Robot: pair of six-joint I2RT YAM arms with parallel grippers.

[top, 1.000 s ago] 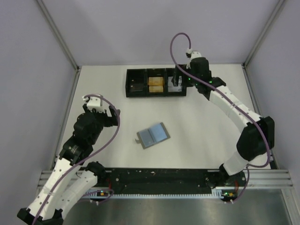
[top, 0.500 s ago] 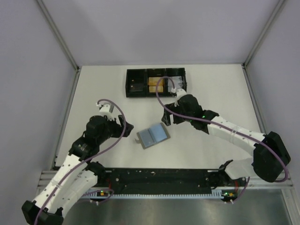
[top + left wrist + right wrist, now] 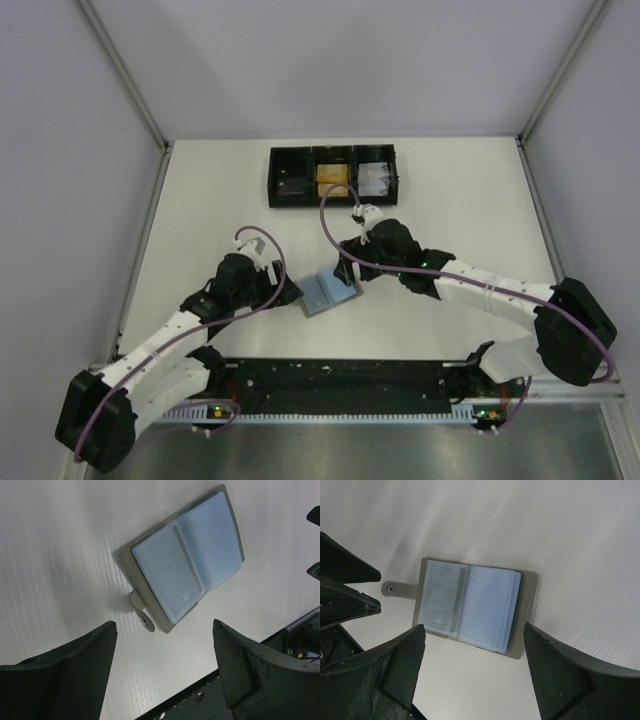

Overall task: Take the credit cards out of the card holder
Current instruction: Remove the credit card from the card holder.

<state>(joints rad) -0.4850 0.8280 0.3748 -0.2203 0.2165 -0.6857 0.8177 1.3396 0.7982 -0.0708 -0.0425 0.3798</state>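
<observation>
The small flat grey folding card holder (image 3: 328,290) lies open on the white surface (image 3: 450,220), light blue sleeves facing up. Its small tab (image 3: 140,607) is on the edge nearest the left arm. The left fingers (image 3: 75,670) hover just beside the holder at that tab edge, spread wide and holding nothing. The right fingers (image 3: 560,680) hang above the holder's opposite edge, also wide apart and empty. No thin pale credit cards lie out beside the holder. A faint rectangle shows through one sleeve, so at least one seems to sit inside, though I cannot tell how many. Well beyond the holder stands a black three-compartment tray (image 3: 333,175).

The step in hand looks like the approach to a two-handed pull. To do it well, one pair of fingers should come down on the grey cover near the tab and pin it flat, touching cover rather than sleeve. The other pair should line up with a sleeve's open edge, close on the card's exposed lip only, and draw it out low and straight. Pinching sleeve and card together would likely drag the whole holder along.
</observation>
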